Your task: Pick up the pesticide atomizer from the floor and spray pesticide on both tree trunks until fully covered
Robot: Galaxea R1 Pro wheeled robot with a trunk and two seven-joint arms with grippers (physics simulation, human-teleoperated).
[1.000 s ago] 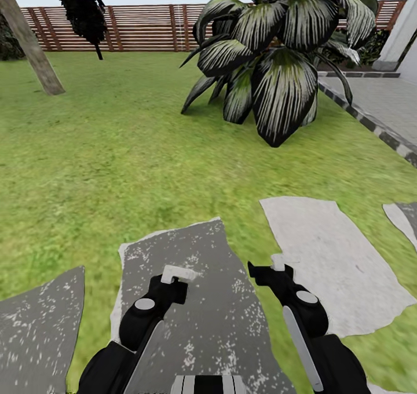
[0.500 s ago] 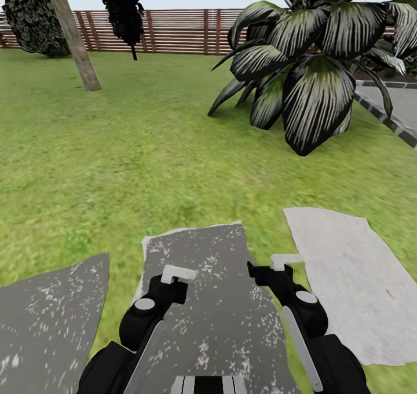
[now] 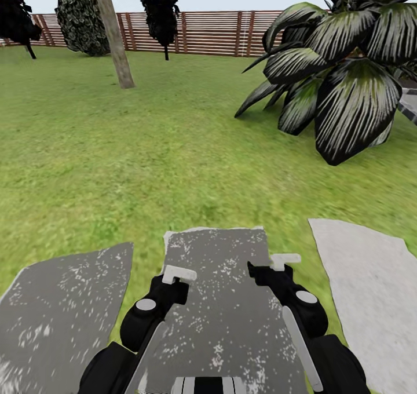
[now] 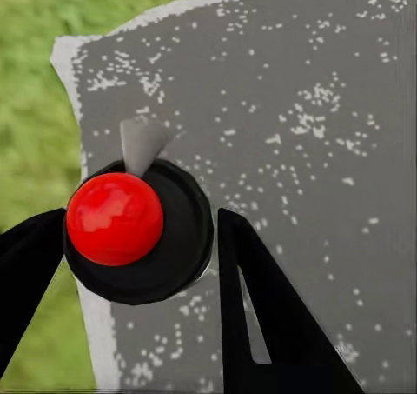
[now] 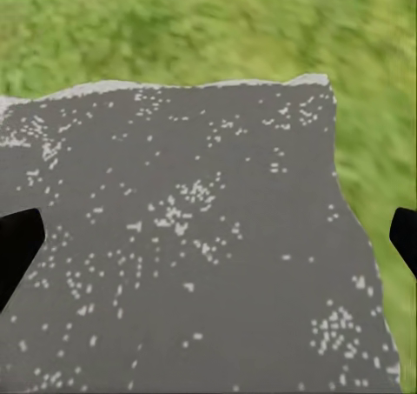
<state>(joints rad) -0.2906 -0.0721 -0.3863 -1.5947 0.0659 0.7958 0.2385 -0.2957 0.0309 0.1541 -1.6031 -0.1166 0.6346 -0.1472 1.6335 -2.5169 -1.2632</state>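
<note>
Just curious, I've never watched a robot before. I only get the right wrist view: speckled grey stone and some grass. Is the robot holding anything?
Observer: Yes. In the left wrist view, the left end effector has the pesticide atomizer between its fingers: a black body with a red knob.
Operator: Is there a tree anywhere?
Observer: The head view shows a grey-brown tree trunk across the lawn, ahead to the left.
Operator: And on the other side?
Observer: A palm-like plant with striped leaves stands ahead on the right.
</note>
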